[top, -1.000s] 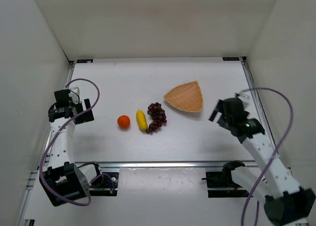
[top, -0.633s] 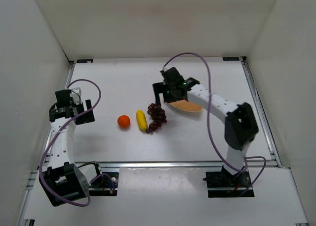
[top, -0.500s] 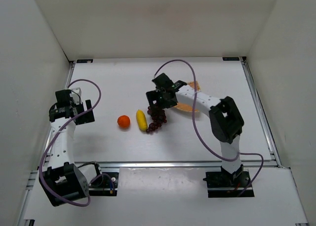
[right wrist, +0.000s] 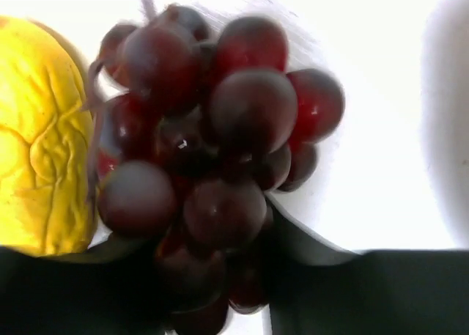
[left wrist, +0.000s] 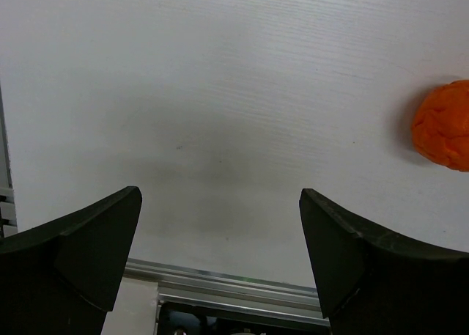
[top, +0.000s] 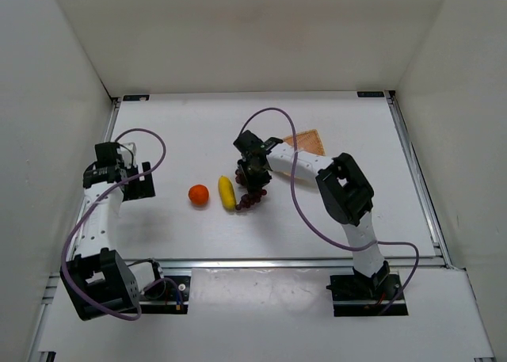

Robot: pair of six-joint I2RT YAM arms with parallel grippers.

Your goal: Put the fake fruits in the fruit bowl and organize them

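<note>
Since the grape bunch, centred on the worktop with banana at its 9 o'clock and fruit bowl at 2, looks light, lumpy and floppy, we rate the right end effector, narrowed onto its body, well placed.

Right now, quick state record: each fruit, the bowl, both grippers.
orange: on table, left of banana, apart
banana: on table, close beside grape bunch
grape bunch: on table, between right gripper's fingers
fruit bowl: behind-right of fruits, partly hidden by right arm; no fruit visible in it
left gripper: open, over bare table left of orange
right gripper: straddles grape bunch; grip unclear
</note>
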